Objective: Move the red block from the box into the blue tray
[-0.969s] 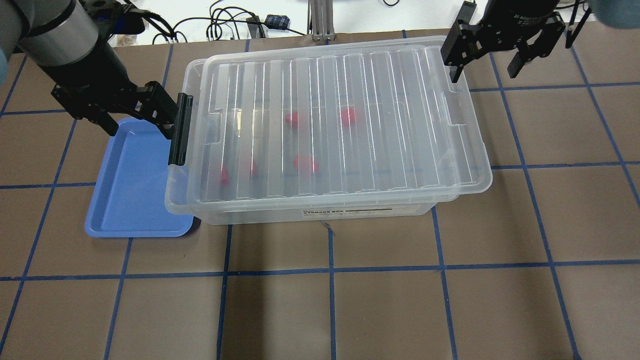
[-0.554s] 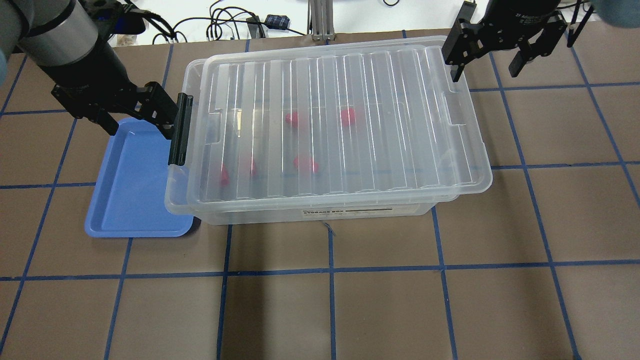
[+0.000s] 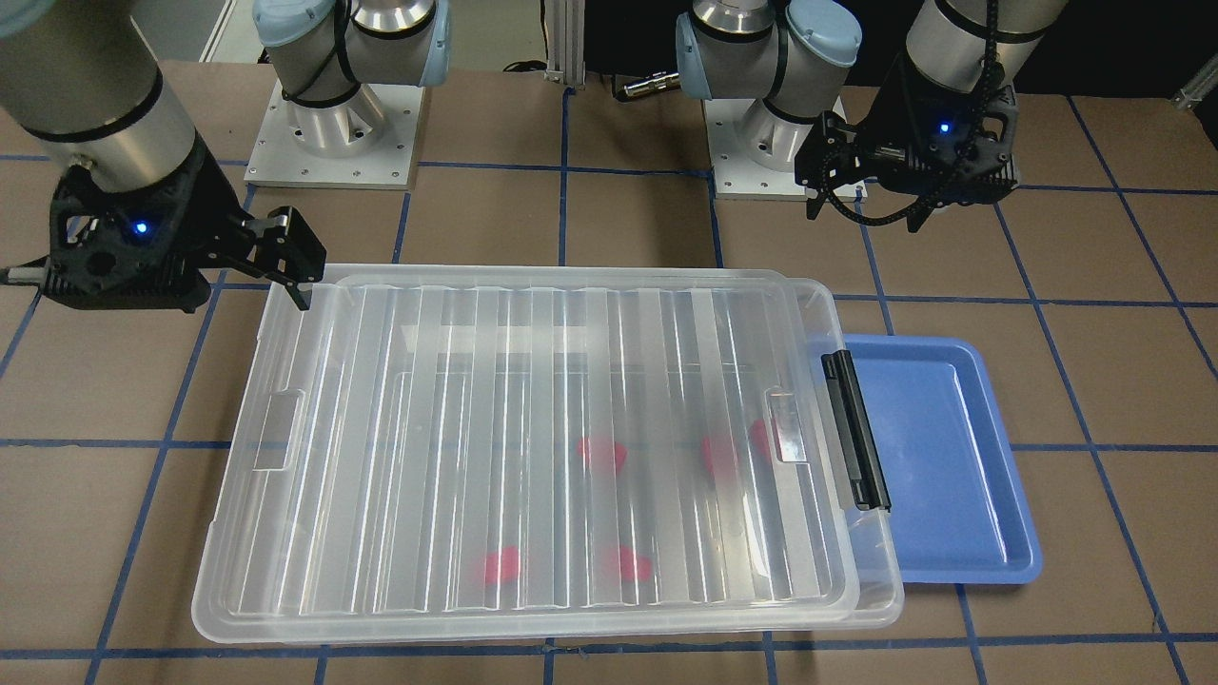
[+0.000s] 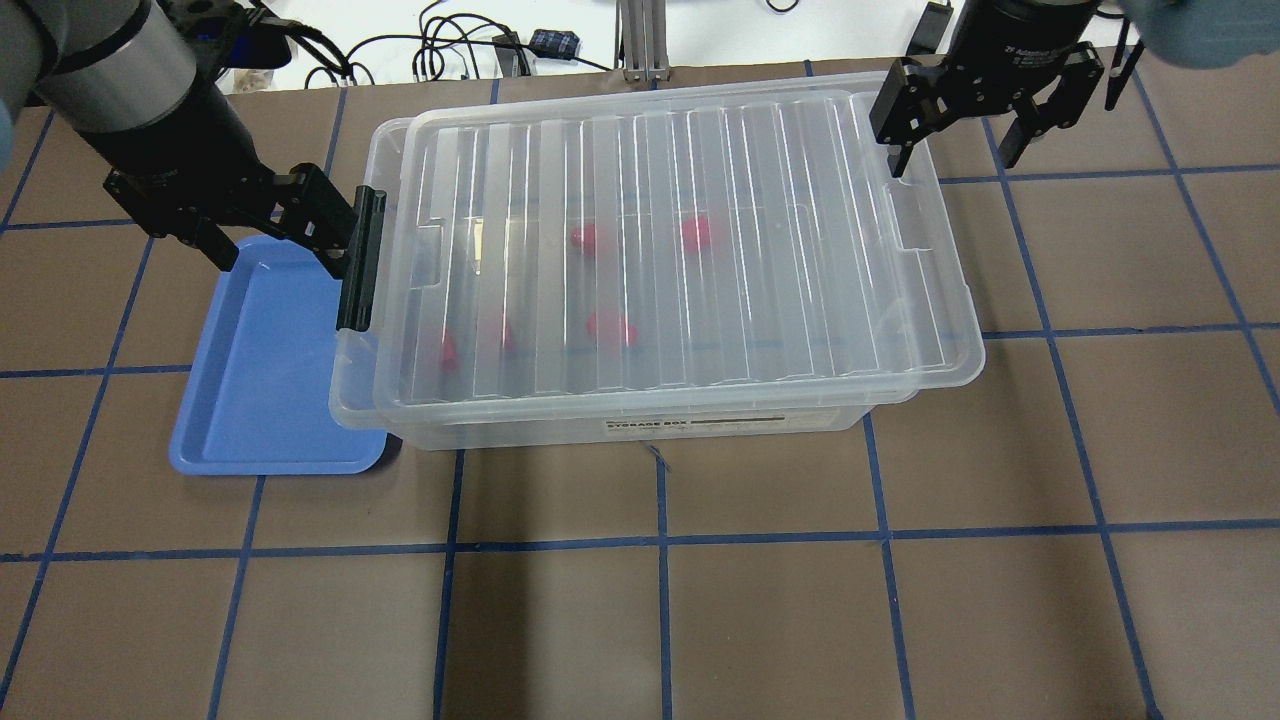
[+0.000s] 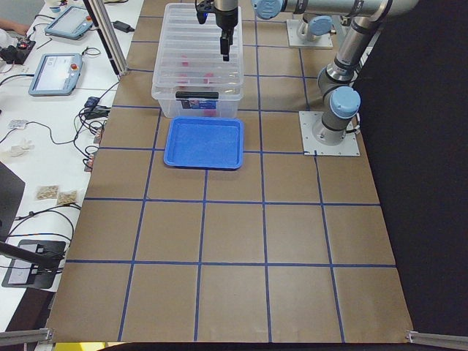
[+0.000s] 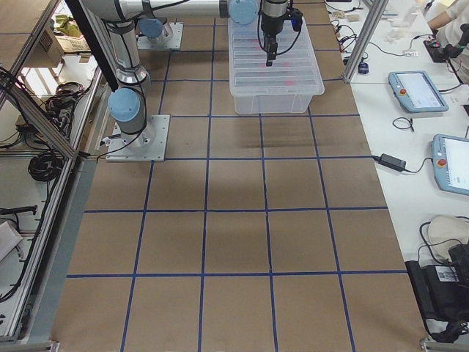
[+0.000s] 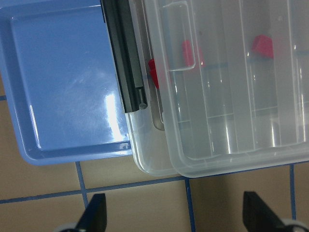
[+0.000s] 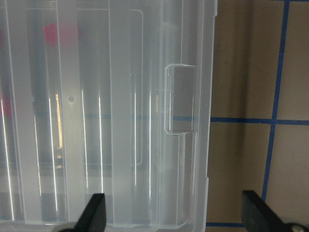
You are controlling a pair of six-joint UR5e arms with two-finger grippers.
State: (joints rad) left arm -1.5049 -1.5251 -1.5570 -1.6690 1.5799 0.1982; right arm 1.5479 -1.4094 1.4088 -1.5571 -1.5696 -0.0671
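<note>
The box [image 4: 500, 432] is a clear bin under a ribbed lid [image 4: 760, 250] that lies slightly askew, with a black latch bar [image 4: 360, 262] at its left end. Several red blocks show blurred through the lid, one of them [image 4: 610, 326] near the middle. The blue tray [image 4: 260, 380] lies empty at the box's left end, its edge under the box rim. My left gripper [image 4: 272, 232] is open above the tray's far end beside the latch; its wrist view shows the tray [image 7: 63, 87] and latch [image 7: 123, 58]. My right gripper [image 4: 955, 130] is open over the box's far right corner.
Cables [image 4: 450, 50] and an aluminium post [image 4: 640, 40] lie beyond the table's far edge. The arm bases [image 3: 333, 124] stand on the robot's side of the table. The brown table is marked with a grid of blue tape.
My right gripper has shifted slightly left and down, staying over the box's far right corner. The left gripper, box, lid and tray have not moved.
</note>
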